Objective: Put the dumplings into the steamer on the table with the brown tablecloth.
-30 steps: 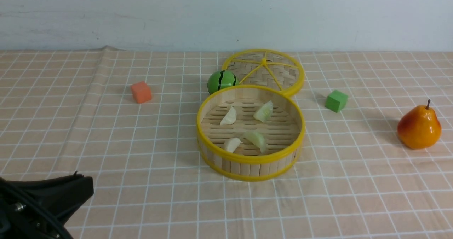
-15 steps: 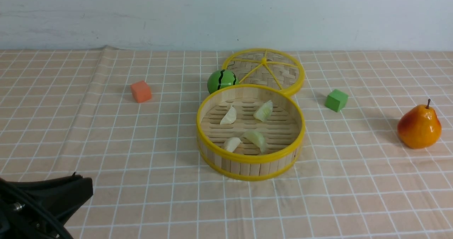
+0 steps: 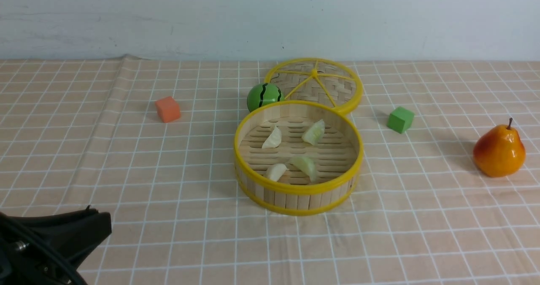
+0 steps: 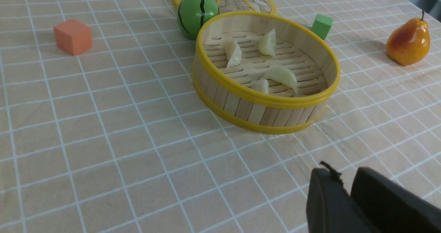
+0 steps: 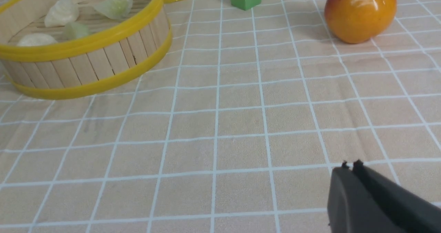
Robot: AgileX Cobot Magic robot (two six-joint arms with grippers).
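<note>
All four dumplings [image 3: 292, 151] lie inside the steamer [image 3: 298, 191] on the brown tablecloth [image 3: 168, 184] covering the counter. The left gripper [image 4: 348, 188] holds nothing, fingers a narrow slit apart; the right gripper [image 5: 350, 165] is closed and empty.

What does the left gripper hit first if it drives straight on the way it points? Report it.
Probably the steamer, at its near wall: the left gripper points toward it across bare tablecloth, nothing between. Depth is unclear, so it could meet the cloth first.
</note>
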